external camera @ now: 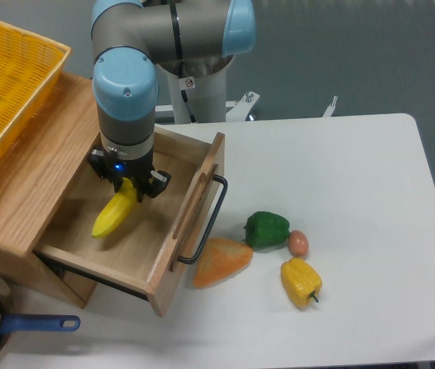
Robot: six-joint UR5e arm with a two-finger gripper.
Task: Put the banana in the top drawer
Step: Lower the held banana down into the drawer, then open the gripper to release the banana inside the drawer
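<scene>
Camera view: claw [129, 187] clamped on banana [114, 214] at its upper end, inside the open top drawer [171, 254] near its floor; placing step, next is probably release then lift.

top drawer [137, 254]: looking like pale matt wood
banana [114, 214]: showing smooth yellow skin
surface [356, 192]: appearing smooth, white, matt

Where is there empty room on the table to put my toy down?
The table's right half is bare, past the green pepper and yellow pepper. It is crowded between the drawer and those peppers, by the orange wedge.
</scene>
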